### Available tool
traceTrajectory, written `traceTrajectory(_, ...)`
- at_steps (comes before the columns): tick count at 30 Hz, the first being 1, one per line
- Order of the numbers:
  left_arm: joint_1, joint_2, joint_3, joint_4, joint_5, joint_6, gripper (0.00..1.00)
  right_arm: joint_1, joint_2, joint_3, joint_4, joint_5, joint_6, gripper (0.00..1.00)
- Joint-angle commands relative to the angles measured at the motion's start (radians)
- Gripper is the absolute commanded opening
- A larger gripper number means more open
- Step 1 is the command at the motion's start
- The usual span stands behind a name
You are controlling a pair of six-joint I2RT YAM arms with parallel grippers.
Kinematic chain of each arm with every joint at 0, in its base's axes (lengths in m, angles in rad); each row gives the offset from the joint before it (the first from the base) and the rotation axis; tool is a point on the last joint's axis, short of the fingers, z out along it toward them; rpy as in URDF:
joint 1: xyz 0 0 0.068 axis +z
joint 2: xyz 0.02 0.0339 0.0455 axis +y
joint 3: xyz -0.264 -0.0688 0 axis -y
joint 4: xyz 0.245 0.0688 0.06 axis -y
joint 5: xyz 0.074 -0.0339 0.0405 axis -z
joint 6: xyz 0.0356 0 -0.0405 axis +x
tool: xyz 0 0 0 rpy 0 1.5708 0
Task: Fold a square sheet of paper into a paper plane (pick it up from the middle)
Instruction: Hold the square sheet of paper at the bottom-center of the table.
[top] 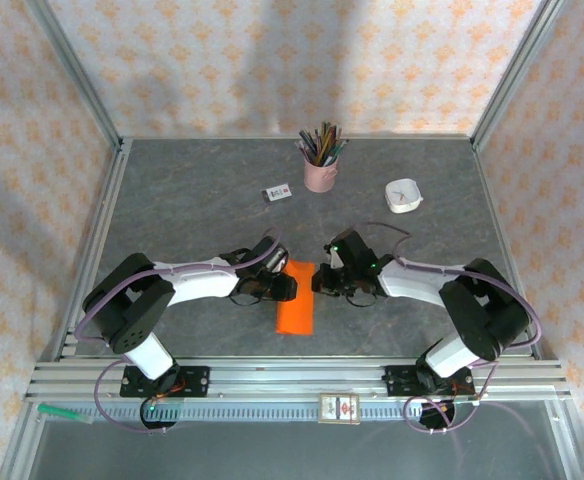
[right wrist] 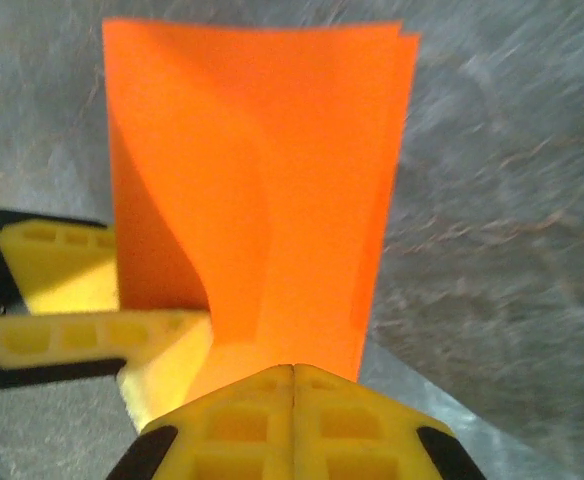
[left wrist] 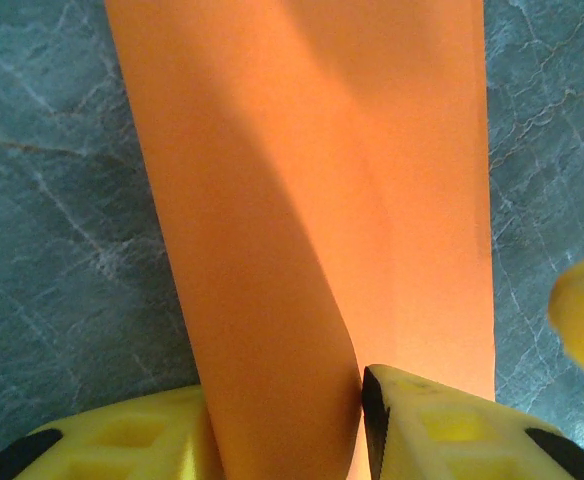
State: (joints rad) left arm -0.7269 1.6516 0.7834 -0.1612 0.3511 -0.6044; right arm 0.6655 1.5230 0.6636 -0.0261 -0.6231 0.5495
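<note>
Top view: paper (top: pixel 295 305) folded to a long narrow strip, flat on the table (top: pixel 172 200) near the front, long side running away from the arm bases. Both arms bend inward and meet at the strip's far end. Left gripper (top: pixel 284 287) sits on the strip's left edge. Right gripper (top: pixel 319 280) sits just beside the right edge.

Left wrist view: the paper (left wrist: pixel 302 180) rises in a soft ridge along its length and runs down between the two yellow fingers (left wrist: pixel 442 430). Each finger touches it, so the left gripper pinches that raised fold (a loose curl, not pressed flat). A yellow blur at the right margin hangs over bare table, just off the strip.

Right wrist view: right gripper (right wrist: pixel 293 385) pressed together, tips meeting along a closed seam. The strip runs past those tips; cannot tell whether any paper is caught. Two layers show at the far right corner.

Back of table: pink cup (top: pixel 321 170) with pencils, small card (top: pixel 276 194) to its left, white dish (top: pixel 404 196) to its right, all well apart from the paper
</note>
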Motion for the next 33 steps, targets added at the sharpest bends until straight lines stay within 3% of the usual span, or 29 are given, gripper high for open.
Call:
traceTrajectory(1, -0.009, 0.103, -0.067, -0.014, -0.074, -0.011, 0.43, 0.025, 0.006, 0.001, 0.055, -0.020, 0.025, 0.00)
traceTrajectory(23, -0.009, 0.108, -0.078, -0.006, -0.069, -0.009, 0.43, 0.039, 0.075, 0.015, 0.059, 0.015, 0.021, 0.00)
traceTrajectory(33, -0.009, 0.103, -0.071, -0.014, -0.072, -0.006, 0.43, 0.037, 0.115, -0.014, -0.005, 0.097, -0.001, 0.00)
